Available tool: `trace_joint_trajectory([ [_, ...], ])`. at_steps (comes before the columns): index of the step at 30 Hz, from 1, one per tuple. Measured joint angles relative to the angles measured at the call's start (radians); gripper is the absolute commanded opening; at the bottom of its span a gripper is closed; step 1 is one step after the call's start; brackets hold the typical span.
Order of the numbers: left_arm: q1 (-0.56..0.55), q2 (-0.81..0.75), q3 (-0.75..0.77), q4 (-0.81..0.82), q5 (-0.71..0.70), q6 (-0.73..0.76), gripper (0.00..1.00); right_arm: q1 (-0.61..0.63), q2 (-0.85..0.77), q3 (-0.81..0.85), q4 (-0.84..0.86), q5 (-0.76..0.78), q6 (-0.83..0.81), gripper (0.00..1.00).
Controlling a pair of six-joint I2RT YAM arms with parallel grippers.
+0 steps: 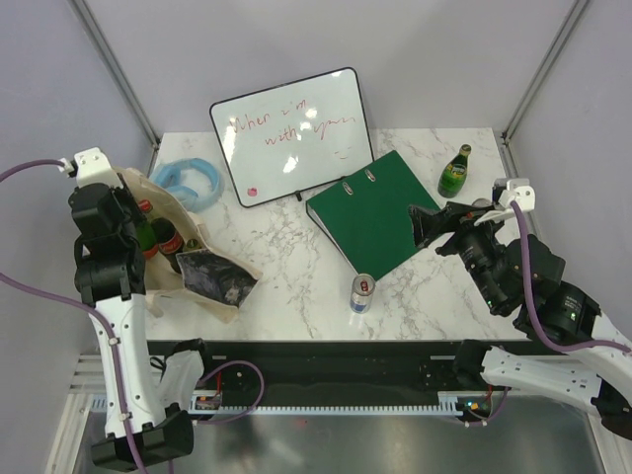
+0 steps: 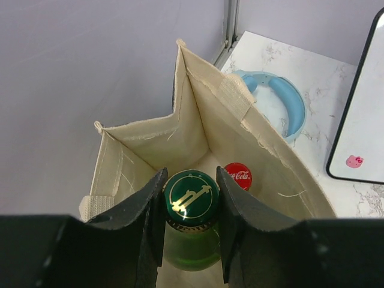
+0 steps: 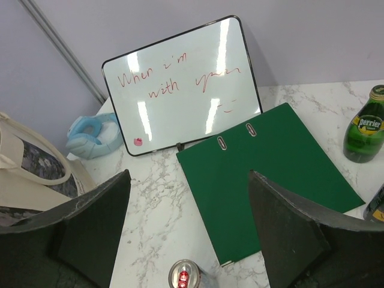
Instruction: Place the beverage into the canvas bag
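- Pinching the neck of a bottle, left end effector hangs inside the bag at the table's left edge.
- Right end effector: spread, by the binder.

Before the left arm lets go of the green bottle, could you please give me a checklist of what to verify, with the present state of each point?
1. Left gripper fingers shut on the green bottle at its cap: ok.
2. Green bottle is inside the mouth of the canvas bag: ok.
3. Bag mouth stands open: ok.
4. Room beside the cola bottle already inside: ok, though they are close.
5. Bottle's base rests on the bag floor: cannot tell.
6. Right gripper open, away from the bag: ok.
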Motion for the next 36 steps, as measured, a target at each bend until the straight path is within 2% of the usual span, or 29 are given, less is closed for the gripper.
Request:
trace_joint_trajectory([
  [8, 0.019, -0.023, -0.144, 0.101, -0.005, -0.003, 0.02, 0.000, 0.000, -0.006, 0.000, 0.004, -0.015, 0.87],
  [19, 0.024, -0.023, -0.174, 0.200, -0.109, 0.002, 0.02, 0.000, 0.006, -0.013, 0.000, 0.004, -0.018, 0.87],
  [28, 0.024, -0.031, -0.309, 0.476, -0.131, 0.015, 0.02, 0.000, 0.013, -0.013, 0.000, 0.002, -0.018, 0.87],
  [36, 0.040, -0.006, -0.391, 0.554, -0.113, 0.002, 0.02, 0.000, 0.016, -0.019, 0.001, 0.002, -0.018, 0.87],
])
